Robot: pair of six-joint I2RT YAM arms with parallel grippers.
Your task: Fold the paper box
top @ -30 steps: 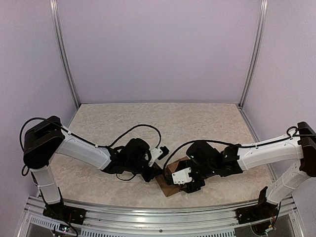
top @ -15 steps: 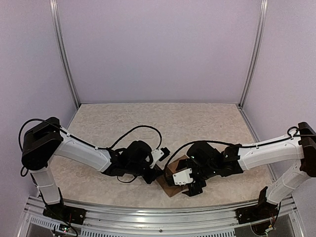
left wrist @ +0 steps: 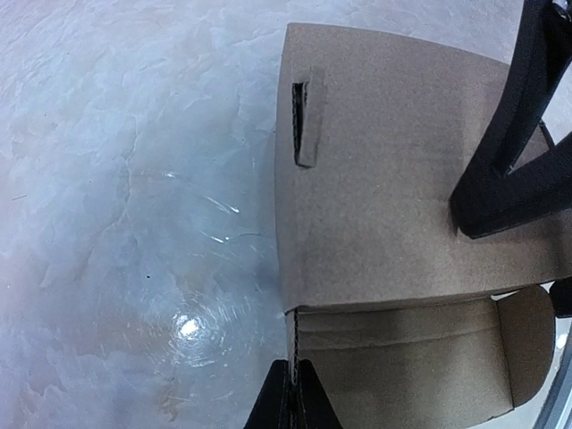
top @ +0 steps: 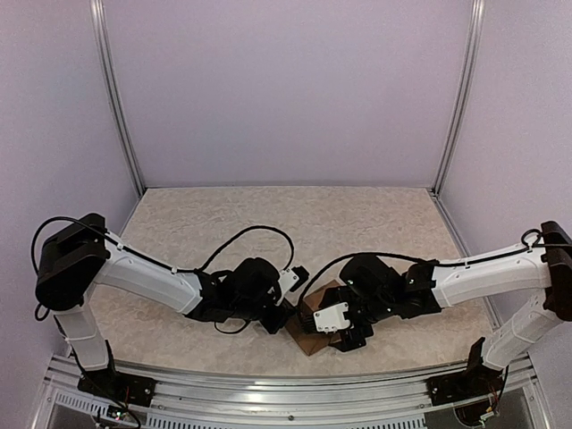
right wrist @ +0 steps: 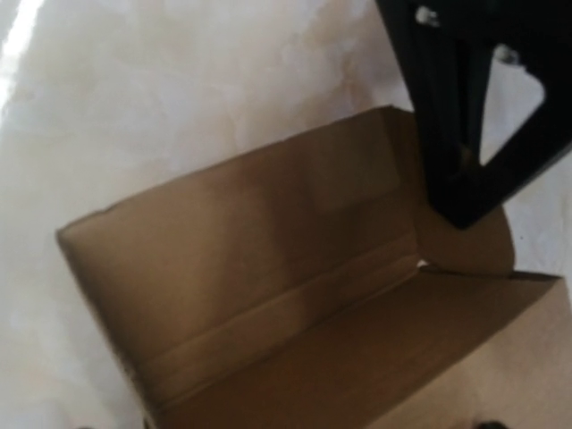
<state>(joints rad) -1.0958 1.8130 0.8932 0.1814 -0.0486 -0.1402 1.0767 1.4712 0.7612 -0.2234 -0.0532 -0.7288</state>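
Pale lilac walls (top: 286, 89) w/ aluminium posts (top: 116, 98) are seen behind a cream, marbled surface (top: 268, 214). The plain brown cardboard paper box (top: 309, 336) is found at bottom centre of the top view, between the two arm ends and near the front edge of the surface. It is only part-erected. In the left wrist view a flat panel w/ a cut slot (left wrist: 304, 125) fills the upper right. Below it, at lower right, the open interior w/ a rounded tuck flap (left wrist: 527, 349) is shown.

The left fingers (left wrist: 308, 413) are pressed fully together at bottom centre of that view. The thin edge of the box's side wall runs straight into them, so the wall is judged to be pinched there. That hold is prob. meant as an anchor, so the box is not slid or twisted while the other side is worked.

The right fingers (left wrist: 505, 152) are spread wide, and nothing is seen clamped between them. One black finger appears to be set tip-down on the slotted panel, at the right of the left wrist view. In the right wrist view the left gripper is shown, upper right, beside the rounded flap; the right fingertips barely show at the bottom edge. The wide spread is judged to serve pushing rather than gripping, i.e. the panel is to be pressed over the cavity. Closing is not yet done: interior exposed, flap untucked.
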